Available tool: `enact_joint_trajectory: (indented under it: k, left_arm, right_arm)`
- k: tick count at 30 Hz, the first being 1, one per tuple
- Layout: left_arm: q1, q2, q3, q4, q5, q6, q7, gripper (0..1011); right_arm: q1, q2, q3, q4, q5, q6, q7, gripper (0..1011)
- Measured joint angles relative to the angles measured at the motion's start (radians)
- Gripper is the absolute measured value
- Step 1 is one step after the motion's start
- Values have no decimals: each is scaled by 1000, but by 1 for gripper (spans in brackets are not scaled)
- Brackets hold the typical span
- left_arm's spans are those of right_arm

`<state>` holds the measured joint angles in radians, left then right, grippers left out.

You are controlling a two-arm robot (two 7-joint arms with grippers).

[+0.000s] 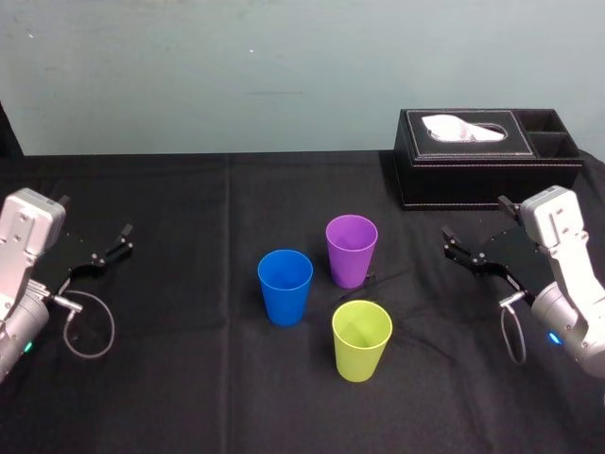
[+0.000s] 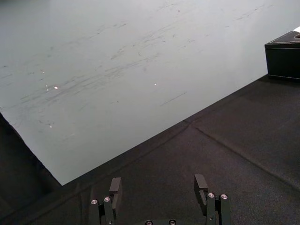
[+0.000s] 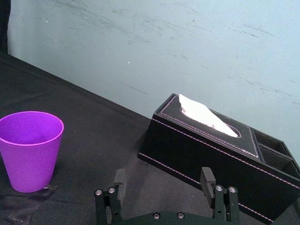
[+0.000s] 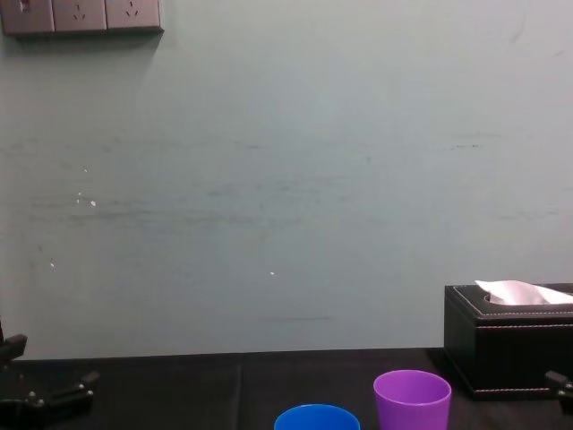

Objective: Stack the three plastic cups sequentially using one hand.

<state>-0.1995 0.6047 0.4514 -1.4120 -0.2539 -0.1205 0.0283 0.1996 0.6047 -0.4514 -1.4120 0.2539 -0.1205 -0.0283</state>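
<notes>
Three plastic cups stand upright and apart on the black cloth. The blue cup (image 1: 285, 286) is at the centre left, the purple cup (image 1: 351, 250) behind it to the right, and the yellow-green cup (image 1: 361, 340) nearest me. My right gripper (image 1: 475, 240) hovers open and empty to the right of the cups, level with the purple cup (image 3: 30, 149). My left gripper (image 1: 95, 248) is parked open at the far left. The rims of the blue cup (image 4: 316, 419) and the purple cup (image 4: 412, 397) show in the chest view.
A black tissue box (image 1: 484, 156) with a white tissue stands at the back right, just behind my right gripper. The pale wall (image 1: 236, 66) closes off the far edge of the table. Bare black cloth lies between the cups and each gripper.
</notes>
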Motion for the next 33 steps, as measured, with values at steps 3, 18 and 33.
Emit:
enact_joint_trajectory:
  k: [3, 18, 33]
  left_arm:
    - [0, 0, 0, 0, 0, 0, 0, 1010]
    - [0, 0, 0, 0, 0, 0, 0, 1010]
    - [0, 0, 0, 0, 0, 0, 0, 1010]
  right_arm:
    - [0, 0, 0, 0, 0, 0, 0, 1003]
    - [0, 0, 0, 0, 0, 0, 0, 1003]
    - [0, 0, 0, 0, 0, 0, 0, 1003]
